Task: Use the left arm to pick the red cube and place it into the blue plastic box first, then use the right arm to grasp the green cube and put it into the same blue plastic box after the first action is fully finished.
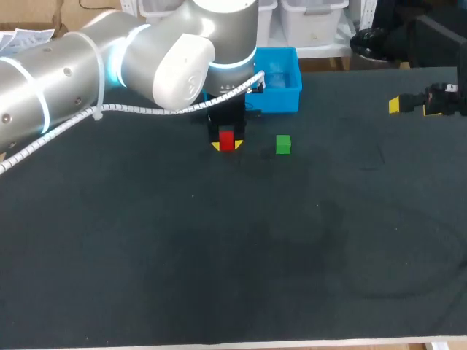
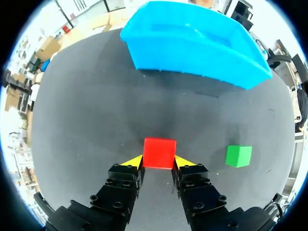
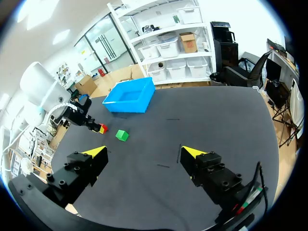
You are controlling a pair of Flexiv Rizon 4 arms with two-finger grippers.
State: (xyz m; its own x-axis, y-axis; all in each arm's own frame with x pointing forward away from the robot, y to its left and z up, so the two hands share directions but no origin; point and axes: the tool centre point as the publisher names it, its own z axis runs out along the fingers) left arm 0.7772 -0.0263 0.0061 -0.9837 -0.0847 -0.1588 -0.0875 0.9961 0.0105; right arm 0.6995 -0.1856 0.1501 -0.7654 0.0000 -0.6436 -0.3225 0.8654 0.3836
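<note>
The red cube (image 1: 227, 139) (image 2: 159, 152) is held just above the dark table, in front of the blue plastic box (image 1: 286, 99) (image 2: 192, 60). My left gripper (image 1: 227, 146) (image 2: 159, 161) stands over it, both yellow tips pressed against the cube's two sides. The green cube (image 1: 283, 144) (image 2: 238, 156) lies a short way to the right of the red one, untouched. My right gripper (image 1: 410, 108) (image 3: 144, 153) hangs open and empty over the table's far right. From there the red cube (image 3: 103, 128), the green cube (image 3: 122, 135) and the box (image 3: 126, 106) lie well ahead.
The box sits at the table's back edge and looks empty. My left arm (image 1: 87, 65) crosses the back left of the table. Dark tabletop (image 1: 233, 255) stretches in front of and to the right of the cubes.
</note>
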